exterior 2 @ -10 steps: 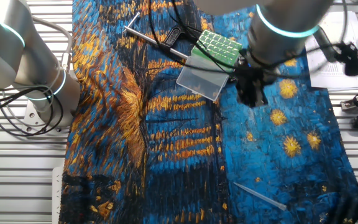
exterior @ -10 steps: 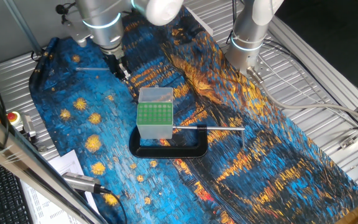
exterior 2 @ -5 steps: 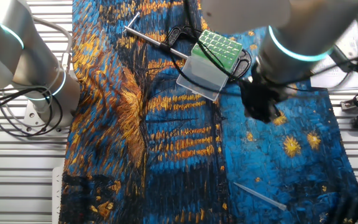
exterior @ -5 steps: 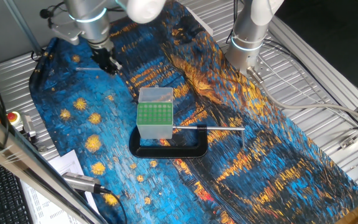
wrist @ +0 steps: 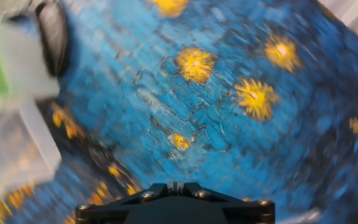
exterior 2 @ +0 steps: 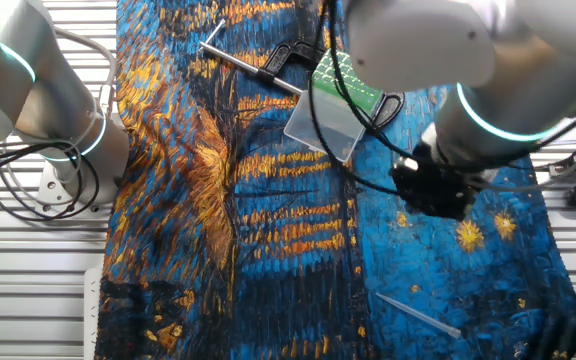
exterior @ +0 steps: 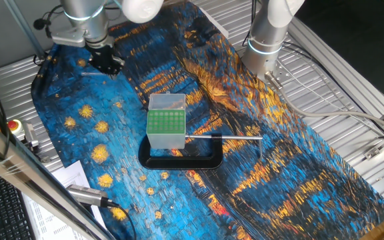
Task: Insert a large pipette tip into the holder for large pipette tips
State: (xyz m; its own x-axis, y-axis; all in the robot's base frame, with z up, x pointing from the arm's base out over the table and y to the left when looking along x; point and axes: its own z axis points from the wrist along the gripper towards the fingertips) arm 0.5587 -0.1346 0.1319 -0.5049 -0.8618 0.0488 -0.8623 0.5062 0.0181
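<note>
The gripper [exterior: 105, 61] hangs above the painted cloth [exterior: 245, 167], at about 10 o'clock from the holder for large pipette tips [exterior: 166, 121] in the one fixed view. In the other fixed view the gripper [exterior 2: 433, 190] is a dark block at 5 o'clock from the holder [exterior 2: 336, 100]. The jaws are closed — in the fixed views they are too small and dark to tell, but the hand view, though blurred, shows the black fingers closed together at the bottom edge. Nothing can be seen between the fingers.

The large pipette tip [exterior 2: 417, 313] lies flat on the cloth near the bottom edge of the other fixed view, well apart from the holder and at about 6 o'clock from the gripper. In the one fixed view the tip [exterior: 92, 74] is a thin pale line just at 8 o'clock of the gripper.

The holder stands upright with its green top upward, inside the black clamp [exterior: 183, 159], and the clamp's grey screw rod [exterior: 223, 137] points to 3 o'clock from it. In the hand view the holder [wrist: 8, 87] is a blurred shape at the left edge.
</note>
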